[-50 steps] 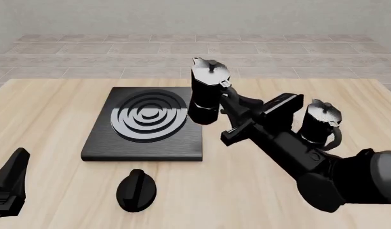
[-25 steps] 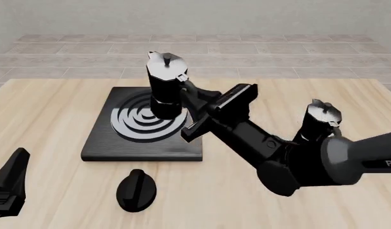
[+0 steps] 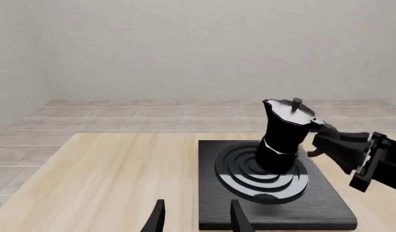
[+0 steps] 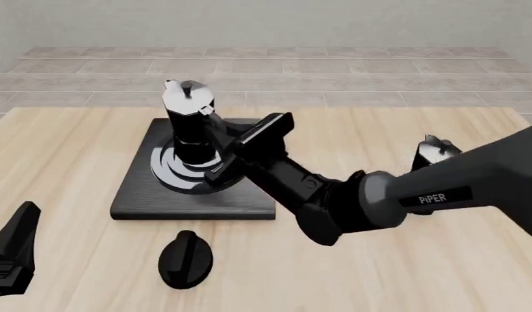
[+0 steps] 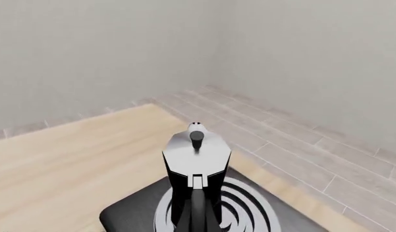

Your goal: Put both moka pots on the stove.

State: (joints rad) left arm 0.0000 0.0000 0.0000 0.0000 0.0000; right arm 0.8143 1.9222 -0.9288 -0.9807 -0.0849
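Note:
One black moka pot (image 4: 188, 123) with a silvery lid hangs slightly tilted over the burner rings of the dark grey stove (image 4: 136, 195). My right gripper (image 4: 217, 129) is shut on its handle. The left wrist view shows this moka pot (image 3: 285, 137) with its base at the rings of the stove (image 3: 327, 212), and I cannot tell whether it rests there. The right wrist view looks down its lid (image 5: 196, 150). The second moka pot (image 4: 434, 155) stands on the table at the right, partly hidden behind my right arm. My left gripper (image 4: 10, 257) (image 3: 196, 221) is open and empty at the near left.
A low black oval knob (image 4: 186, 259) lies on the wooden table in front of the stove. My right arm (image 4: 335, 198) stretches diagonally across the table's middle from the right. Tiled floor lies beyond the table's far edge.
My right gripper has carried the moka pot leftward from the stove's right edge to above the burner rings and lowered it. The left gripper and the second pot have not moved.

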